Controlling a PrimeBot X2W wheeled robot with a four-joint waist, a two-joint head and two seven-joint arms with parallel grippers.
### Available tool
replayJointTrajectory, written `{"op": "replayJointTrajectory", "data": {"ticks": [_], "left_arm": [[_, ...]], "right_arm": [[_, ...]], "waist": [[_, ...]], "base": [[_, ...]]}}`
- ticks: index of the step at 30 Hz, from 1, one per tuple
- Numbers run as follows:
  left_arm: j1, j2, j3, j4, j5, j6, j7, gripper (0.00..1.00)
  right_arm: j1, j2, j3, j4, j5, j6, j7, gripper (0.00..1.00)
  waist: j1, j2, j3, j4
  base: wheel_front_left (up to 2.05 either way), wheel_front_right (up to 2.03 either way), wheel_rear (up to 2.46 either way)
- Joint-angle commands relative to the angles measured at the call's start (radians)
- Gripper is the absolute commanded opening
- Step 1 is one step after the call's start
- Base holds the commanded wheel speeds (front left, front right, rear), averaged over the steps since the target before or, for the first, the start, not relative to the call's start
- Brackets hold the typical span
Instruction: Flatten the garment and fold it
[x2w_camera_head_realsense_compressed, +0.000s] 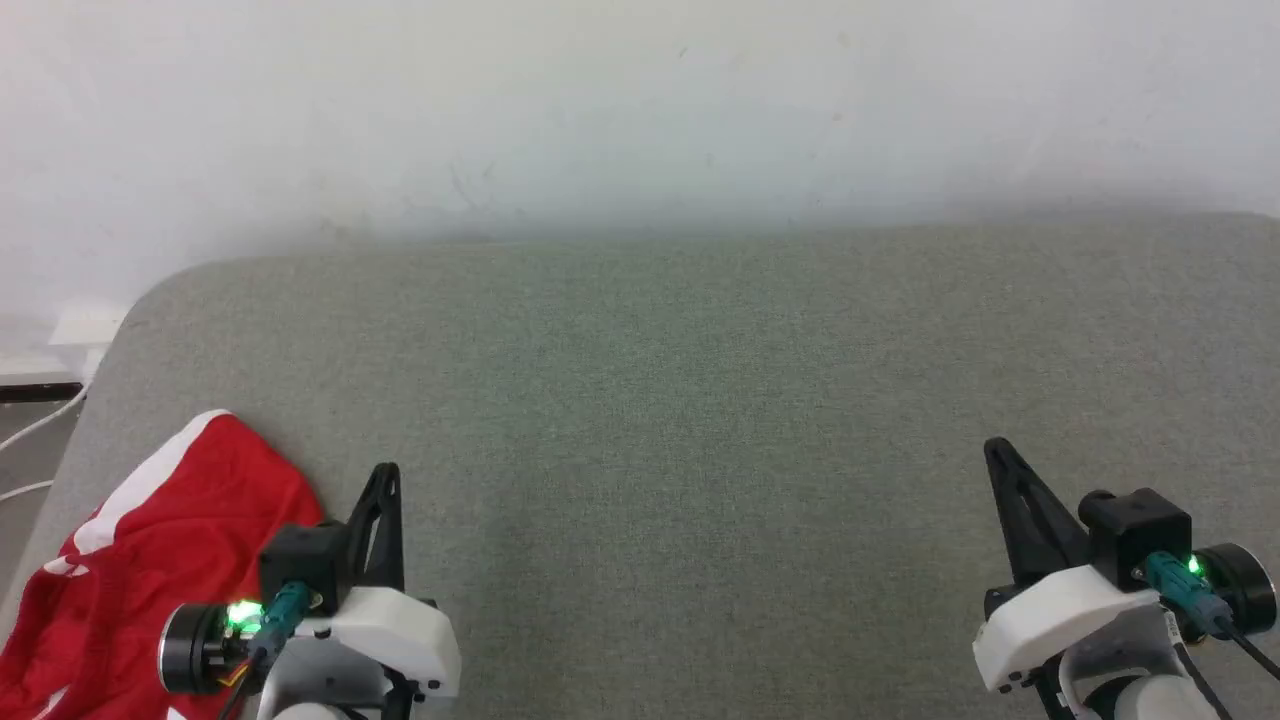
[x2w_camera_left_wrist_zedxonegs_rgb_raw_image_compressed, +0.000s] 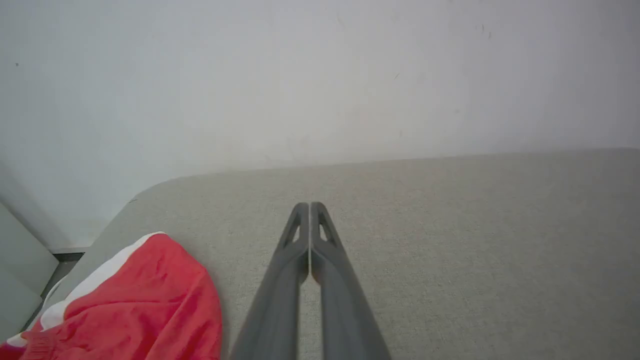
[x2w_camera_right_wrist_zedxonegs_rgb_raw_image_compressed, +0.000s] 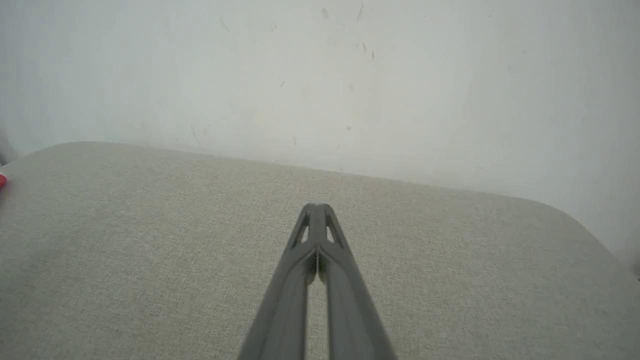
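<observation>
plainly, both end effectors (x2w_camera_head_realsense_compressed: 388, 470) (x2w_camera_head_realsense_compressed: 993, 445) closed, holding nothing.

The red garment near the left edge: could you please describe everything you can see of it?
The bright red soft fabric garment with white stripe and band trim lies crumpled, not flattened, near the left edge of the grey fabric-covered surface, partly cut off by the picture's edge. The left hand, shut, is beside it, its fingers apart from the cloth.

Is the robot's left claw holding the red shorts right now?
No, the left gripper is shut with nothing between its fingers, and the garment lies beside it on the grey cushion.
</observation>
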Motion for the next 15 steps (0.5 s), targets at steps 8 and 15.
{"op": "replayJointTrajectory", "data": {"ticks": [8, 15], "left_arm": [[-0.011, -0.004, 0.004, -0.005, 0.006, -0.002, 0.000, 0.00], [-0.011, -0.004, 0.004, -0.005, 0.006, -0.002, 0.000, 0.00]], "right_arm": [[-0.015, 0.004, -0.002, 0.001, -0.008, -0.001, 0.000, 0.00], [-0.015, 0.004, -0.002, 0.001, -0.008, -0.001, 0.000, 0.00]], "waist": [[0.0000, -0.0001, 0.000, 0.000], [0.0000, -0.0001, 0.000, 0.000]], "base": [[0.00, 0.00, 0.00], [0.00, 0.00, 0.00]]}}
